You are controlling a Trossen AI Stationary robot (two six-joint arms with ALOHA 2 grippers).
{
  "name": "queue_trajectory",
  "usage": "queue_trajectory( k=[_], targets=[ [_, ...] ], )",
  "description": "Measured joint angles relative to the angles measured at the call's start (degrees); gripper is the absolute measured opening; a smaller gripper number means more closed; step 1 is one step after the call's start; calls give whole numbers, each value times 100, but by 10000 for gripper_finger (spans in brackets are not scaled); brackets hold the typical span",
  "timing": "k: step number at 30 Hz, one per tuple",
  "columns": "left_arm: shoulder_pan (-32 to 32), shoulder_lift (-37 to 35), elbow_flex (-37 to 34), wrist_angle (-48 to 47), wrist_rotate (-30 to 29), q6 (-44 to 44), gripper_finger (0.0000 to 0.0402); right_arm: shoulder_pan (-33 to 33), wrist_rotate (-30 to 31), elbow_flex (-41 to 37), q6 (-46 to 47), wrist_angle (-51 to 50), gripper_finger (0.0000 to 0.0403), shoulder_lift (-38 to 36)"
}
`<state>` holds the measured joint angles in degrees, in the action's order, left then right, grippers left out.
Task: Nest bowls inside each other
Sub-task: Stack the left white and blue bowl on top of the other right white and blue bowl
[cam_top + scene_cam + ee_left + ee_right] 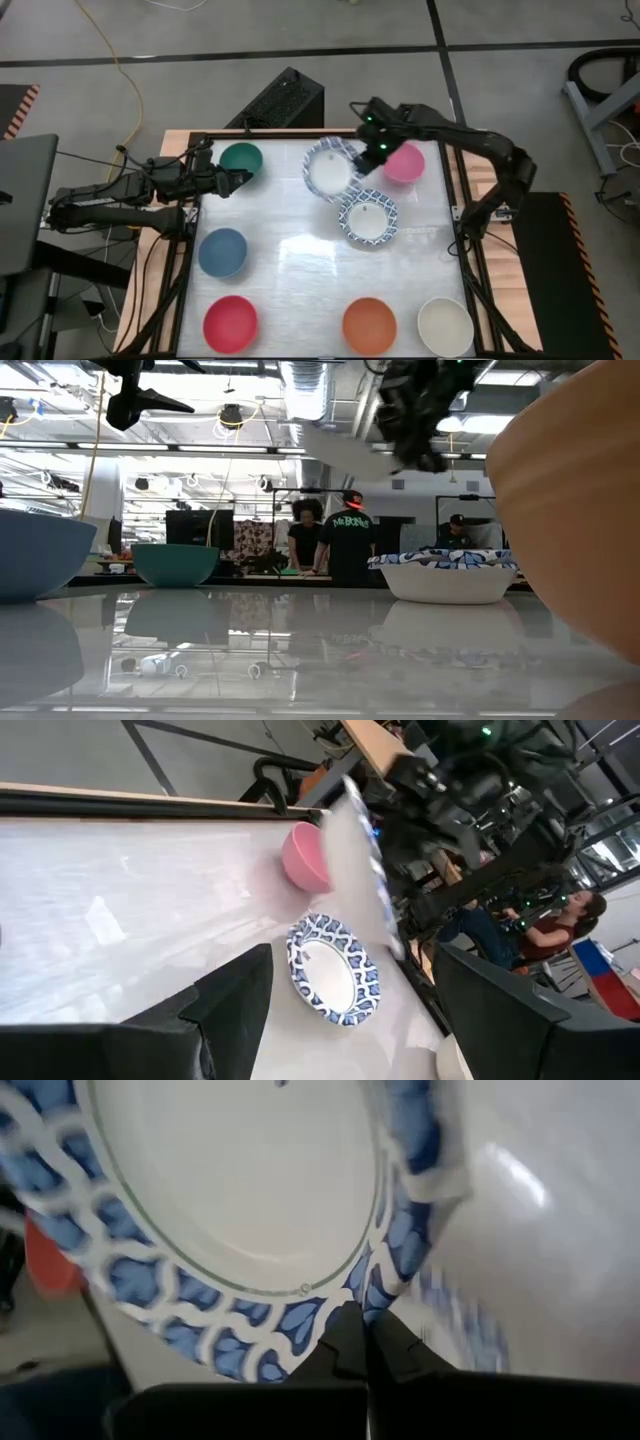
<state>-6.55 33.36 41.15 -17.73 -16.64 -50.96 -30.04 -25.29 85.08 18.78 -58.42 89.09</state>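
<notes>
My right gripper is shut on a blue-and-white patterned bowl and holds it in the air over the table's far middle; the low view shows it blurred. A second patterned bowl rests on its base just nearer. The pink bowl stands right of the gripper. The green bowl stands at the far left, with my left gripper open and level beside it, touching nothing. The blue, red, orange and cream bowls stand apart on the table. My right gripper pinches the lifted bowl's patterned rim between its two fingers, on the side of the bowl toward the table's right. The fingers slant down from the far right. The bowl hangs clear of the table, tilted, its white inside toward the wrist camera.
A black frame borders the white table top. A black box sits beyond the far edge. People stand in the room behind the table. Bare table lies in the middle between the bowls.
</notes>
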Motion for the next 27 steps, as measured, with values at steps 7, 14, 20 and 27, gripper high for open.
queue_trajectory(
  k=[7, 14, 20, 27],
  targets=[
    [0, 2, 0, -2, -2, 169, 263, 201, 619, -16, -143, -1787, 1, -301],
    [0, 0, 1, 1, 125, 171, 263, 555, 594, -833, -96, -1687, 1, -292],
    [0, 0, 0, 1, 138, 75, 263, 773, 548, -1779, 114, -1018, 1, -288],
    [0, 2, 0, 2, 138, -10, 263, 778, 571, -2230, 326, -606, 1, -285]
  ],
)
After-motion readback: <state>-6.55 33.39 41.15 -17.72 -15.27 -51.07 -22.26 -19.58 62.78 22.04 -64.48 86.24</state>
